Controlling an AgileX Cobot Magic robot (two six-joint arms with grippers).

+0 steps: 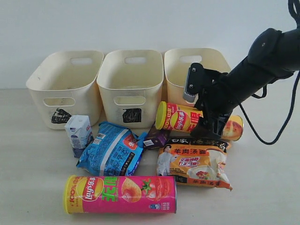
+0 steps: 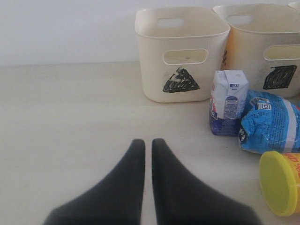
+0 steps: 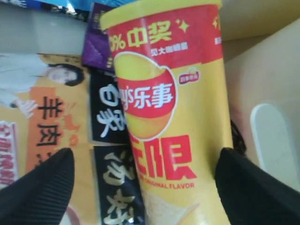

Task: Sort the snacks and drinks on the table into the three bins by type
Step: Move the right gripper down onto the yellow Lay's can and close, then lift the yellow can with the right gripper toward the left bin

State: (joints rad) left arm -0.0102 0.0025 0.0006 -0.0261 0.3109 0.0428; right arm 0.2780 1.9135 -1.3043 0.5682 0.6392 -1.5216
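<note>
The yellow-red tube (image 1: 180,117) (image 3: 173,93) lies in front of the circle bin (image 1: 176,79). My right gripper (image 1: 211,124) (image 3: 145,157) is open and straddles it: one finger is close against its side, the other stands off over the orange packet (image 1: 197,164) (image 3: 47,117). The pink tube (image 1: 122,194) lies at the front, the blue packet (image 1: 112,150) behind it. The white carton (image 1: 78,133) (image 2: 228,101) stands before the triangle bin (image 1: 47,70) (image 2: 178,47). The purple carton (image 1: 156,139) (image 3: 96,47) lies below the square bin (image 1: 131,89). My left gripper (image 2: 148,143) is shut and holds nothing, well above bare table.
All three bins stand in a row against the white back wall. In the left wrist view the pink tube's yellow lid (image 2: 280,183) and the blue packet (image 2: 269,124) lie to one side of the gripper. The right arm's black cable (image 1: 262,136) hangs beside the circle bin.
</note>
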